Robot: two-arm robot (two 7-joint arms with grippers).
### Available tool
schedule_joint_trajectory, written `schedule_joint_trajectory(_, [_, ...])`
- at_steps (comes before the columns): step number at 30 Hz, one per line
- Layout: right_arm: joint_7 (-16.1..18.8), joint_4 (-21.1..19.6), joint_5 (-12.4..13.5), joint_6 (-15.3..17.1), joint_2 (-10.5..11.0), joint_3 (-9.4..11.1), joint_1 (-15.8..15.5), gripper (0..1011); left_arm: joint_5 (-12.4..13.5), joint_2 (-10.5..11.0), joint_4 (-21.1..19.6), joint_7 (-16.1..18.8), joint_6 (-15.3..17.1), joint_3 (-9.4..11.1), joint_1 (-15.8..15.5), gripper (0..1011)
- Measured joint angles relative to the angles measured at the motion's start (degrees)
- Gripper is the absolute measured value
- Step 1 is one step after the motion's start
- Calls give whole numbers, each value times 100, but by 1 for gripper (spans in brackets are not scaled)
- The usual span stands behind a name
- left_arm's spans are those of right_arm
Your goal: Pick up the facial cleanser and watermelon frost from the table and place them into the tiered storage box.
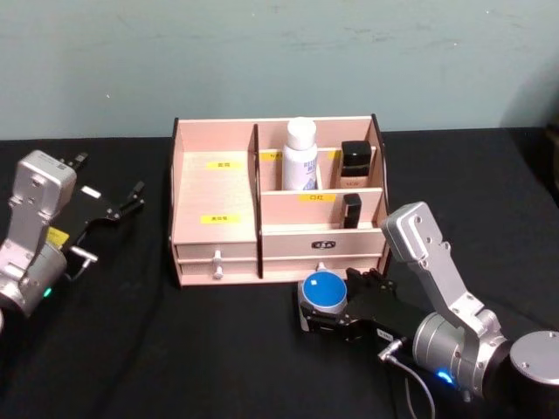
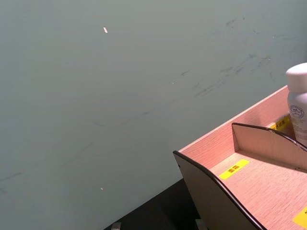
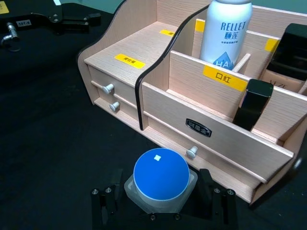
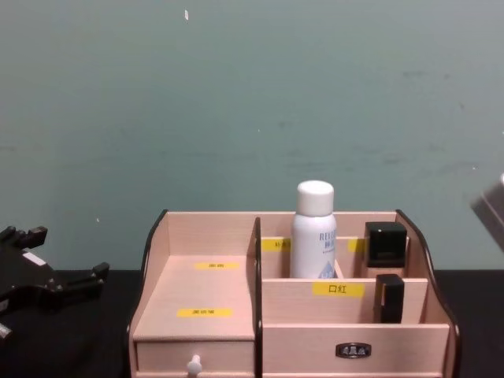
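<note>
The right gripper (image 3: pixel 162 211) is open around a blue-lidded jar (image 3: pixel 160 175) resting on the black table (image 1: pixel 175 349), just before the tiered storage box (image 1: pixel 214 188). In a rear compartment stands a white bottle (image 1: pixel 300 155) marked "RELLET". One yellow label (image 3: pixel 224 77) reads "口红", while the drawer plaque (image 3: pixel 198 128) is illegible. The left gripper (image 1: pixel 131 197), fingers wide open, sits left of the box.
</note>
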Motion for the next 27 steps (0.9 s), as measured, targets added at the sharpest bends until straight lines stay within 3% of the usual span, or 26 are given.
schedule_joint_trajectory(27, [91,421,-39,-49,-111,-185,307,1000,0,0,0,0,0,0,0,1001])
